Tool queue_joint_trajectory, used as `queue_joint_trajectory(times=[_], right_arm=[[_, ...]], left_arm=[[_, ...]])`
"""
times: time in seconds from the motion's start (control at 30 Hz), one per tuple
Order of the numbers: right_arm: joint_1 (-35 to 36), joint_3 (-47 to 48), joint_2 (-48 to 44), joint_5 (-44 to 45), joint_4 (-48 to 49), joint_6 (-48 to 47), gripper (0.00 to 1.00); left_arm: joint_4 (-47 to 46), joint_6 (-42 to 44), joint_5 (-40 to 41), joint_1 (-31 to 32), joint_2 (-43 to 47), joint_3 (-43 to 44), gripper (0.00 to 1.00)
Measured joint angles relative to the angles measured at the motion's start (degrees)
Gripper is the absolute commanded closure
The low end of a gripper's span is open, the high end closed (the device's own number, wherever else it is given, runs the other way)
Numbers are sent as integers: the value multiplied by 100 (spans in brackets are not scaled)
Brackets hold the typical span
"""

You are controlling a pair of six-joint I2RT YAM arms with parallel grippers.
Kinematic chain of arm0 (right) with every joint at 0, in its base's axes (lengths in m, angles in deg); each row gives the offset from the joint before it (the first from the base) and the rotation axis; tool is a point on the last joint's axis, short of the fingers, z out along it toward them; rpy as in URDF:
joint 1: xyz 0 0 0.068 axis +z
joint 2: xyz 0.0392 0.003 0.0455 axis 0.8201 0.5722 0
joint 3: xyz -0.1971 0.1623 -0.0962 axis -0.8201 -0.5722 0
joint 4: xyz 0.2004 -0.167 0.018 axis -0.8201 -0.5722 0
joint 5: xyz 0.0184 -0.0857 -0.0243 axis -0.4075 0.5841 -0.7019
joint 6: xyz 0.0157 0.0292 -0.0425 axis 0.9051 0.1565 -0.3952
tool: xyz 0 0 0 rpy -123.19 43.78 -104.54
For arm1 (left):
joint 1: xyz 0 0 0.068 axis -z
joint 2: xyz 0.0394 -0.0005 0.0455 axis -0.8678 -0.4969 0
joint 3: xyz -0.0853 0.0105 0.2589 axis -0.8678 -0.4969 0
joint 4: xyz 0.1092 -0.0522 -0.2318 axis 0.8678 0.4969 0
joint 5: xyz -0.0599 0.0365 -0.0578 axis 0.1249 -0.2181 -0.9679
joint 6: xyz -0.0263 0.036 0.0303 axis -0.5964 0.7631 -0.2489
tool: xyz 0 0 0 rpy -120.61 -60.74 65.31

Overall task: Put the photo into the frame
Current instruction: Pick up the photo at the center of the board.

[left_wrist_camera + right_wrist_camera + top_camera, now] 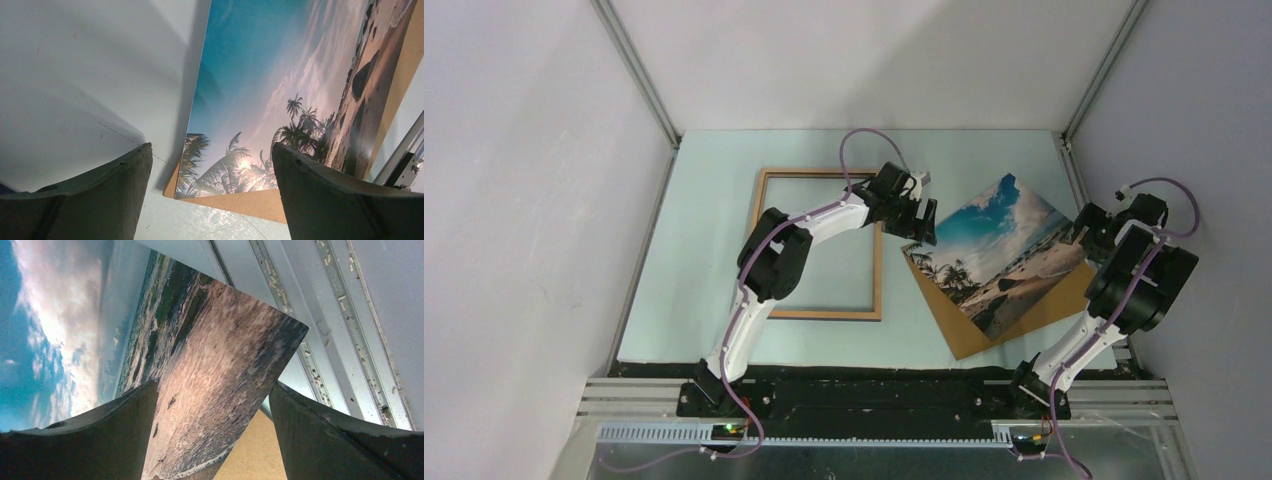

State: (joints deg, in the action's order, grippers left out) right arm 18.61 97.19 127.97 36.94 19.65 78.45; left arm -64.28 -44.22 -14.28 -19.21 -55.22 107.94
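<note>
Two robot arms are being shown from above, reaching over a pale green desk (704, 250) toward the photo (999, 250). The photo, a beach print with palm trees and blue sky, is lying picture side up and at a slant on the right half of the desk. It is resting on a brown backing board (969, 335), whose near edge is showing beneath it.

The left end effector (921, 222) is being held at the photo's left corner, and the right end effector (1087, 232) at the opposite, right corner. This pairing is judged to be a setup for lifting the thin sheet from both ends, so that it is not bent. In both wrist views the dark fingers (100, 195) are being held wide apart with a corner of the print lying between them, and nothing is being gripped by either one. In the right wrist view the sandy corner seems to be standing a little above the board, though how far cannot be told.

The frame (824, 314) is lying flat at the left-centre of the desk, wood-brown side up, just left of the photo and not touching it. Nothing is being held inside it. Only the desk surface is being seen through its opening, and whether a pane is in place cannot be told. The placing of the photo is judged as not yet begun.
</note>
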Motion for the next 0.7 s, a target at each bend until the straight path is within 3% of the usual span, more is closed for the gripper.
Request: queue_joint_trajectory(times=[0.7], right_arm=[[118, 184, 72, -1622, 179, 1043, 29]], left_arm=[[4, 2, -68, 0, 0, 0, 6]])
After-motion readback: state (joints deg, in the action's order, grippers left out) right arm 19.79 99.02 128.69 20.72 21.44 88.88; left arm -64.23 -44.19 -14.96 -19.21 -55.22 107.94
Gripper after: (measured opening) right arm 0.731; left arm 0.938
